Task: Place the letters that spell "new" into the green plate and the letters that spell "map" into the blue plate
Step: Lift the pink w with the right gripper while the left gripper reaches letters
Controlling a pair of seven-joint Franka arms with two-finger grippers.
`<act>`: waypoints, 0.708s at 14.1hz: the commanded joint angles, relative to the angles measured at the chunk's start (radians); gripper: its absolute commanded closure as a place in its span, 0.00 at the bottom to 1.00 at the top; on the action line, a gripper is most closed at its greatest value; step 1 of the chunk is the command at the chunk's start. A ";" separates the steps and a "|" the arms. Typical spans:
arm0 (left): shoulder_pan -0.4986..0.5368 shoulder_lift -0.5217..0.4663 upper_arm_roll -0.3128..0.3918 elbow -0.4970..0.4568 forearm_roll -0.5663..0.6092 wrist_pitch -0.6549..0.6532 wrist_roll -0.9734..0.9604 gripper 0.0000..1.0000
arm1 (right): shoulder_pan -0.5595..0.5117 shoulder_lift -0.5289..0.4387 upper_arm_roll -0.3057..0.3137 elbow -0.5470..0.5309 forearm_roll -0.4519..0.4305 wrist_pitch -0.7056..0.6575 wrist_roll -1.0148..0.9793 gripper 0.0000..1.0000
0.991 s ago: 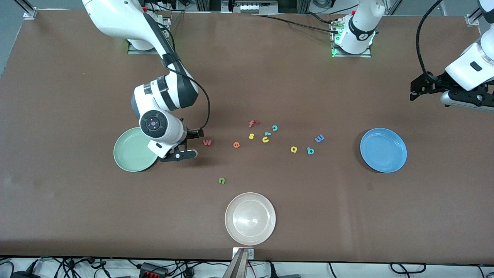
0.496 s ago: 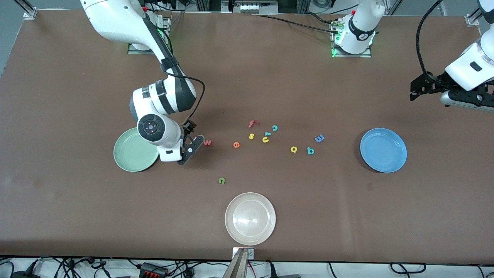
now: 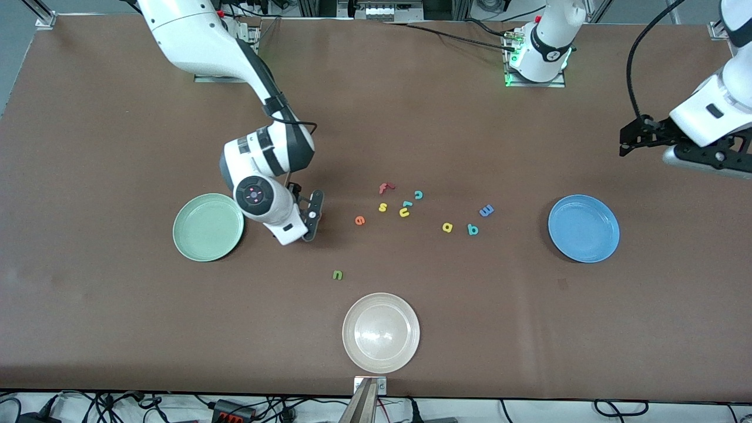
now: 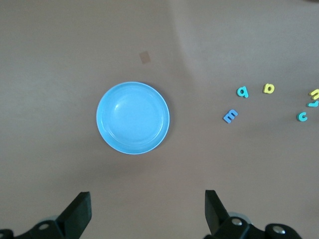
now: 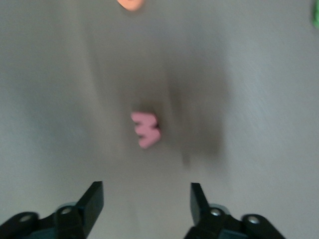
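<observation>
Across the table in the front view, the right gripper (image 3: 313, 216) hangs low between the green plate (image 3: 208, 227) and the orange e (image 3: 360, 220), covering the spot under it, and its jaws stand apart with nothing between them. The dark green n (image 3: 337, 274) lies alone nearer the camera, just above the whitish-beige plate (image 3: 380, 332). Toward the left arm's end sit the yellow p (image 3: 447, 227), the teal a (image 3: 473, 230) and the blue m (image 3: 486, 210), with the blue plate (image 3: 583, 228) farther along; both coloured plates hold nothing. The red f (image 3: 385, 188), yellow s (image 3: 383, 207), yellow u (image 3: 404, 212) and teal c (image 3: 419, 194) cluster mid-table. The left gripper (image 3: 631, 138) waits high over the table's left-arm end. From the left wrist view, its fingers (image 4: 79, 213) are spread wide above the blue plate (image 4: 132, 117), with the m (image 4: 230, 116), p (image 4: 242, 91) and a (image 4: 268, 88) off to one side. From the right wrist view, blurred by motion, the red w (image 5: 145, 129) lies flat on the table just ahead of the spread fingers (image 5: 93, 199), untouched, with the e (image 5: 130, 4) at the frame's edge.
</observation>
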 commanded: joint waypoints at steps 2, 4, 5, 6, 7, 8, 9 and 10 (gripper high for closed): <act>-0.048 0.146 -0.010 0.034 -0.014 0.009 0.003 0.00 | 0.033 0.034 -0.003 0.004 -0.015 0.075 -0.093 0.29; -0.086 0.252 -0.013 0.062 -0.010 0.012 -0.004 0.00 | 0.037 0.048 -0.003 -0.006 -0.015 0.114 -0.120 0.31; -0.097 0.284 -0.015 0.063 -0.015 0.034 -0.007 0.00 | 0.042 0.048 -0.003 -0.009 -0.017 0.119 -0.121 0.31; -0.108 0.324 -0.016 0.062 -0.017 0.094 -0.026 0.00 | 0.048 0.050 -0.003 -0.010 -0.018 0.125 -0.121 0.31; -0.123 0.356 -0.018 0.059 -0.029 0.138 -0.065 0.00 | 0.054 0.056 -0.003 -0.013 -0.018 0.140 -0.123 0.31; -0.149 0.390 -0.021 0.060 -0.040 0.175 -0.145 0.00 | 0.063 0.058 -0.003 -0.027 -0.020 0.163 -0.124 0.32; -0.174 0.413 -0.021 0.059 -0.043 0.215 -0.224 0.00 | 0.065 0.058 -0.003 -0.047 -0.020 0.196 -0.124 0.32; -0.203 0.436 -0.021 0.056 -0.044 0.257 -0.293 0.00 | 0.065 0.056 -0.003 -0.065 -0.020 0.223 -0.127 0.32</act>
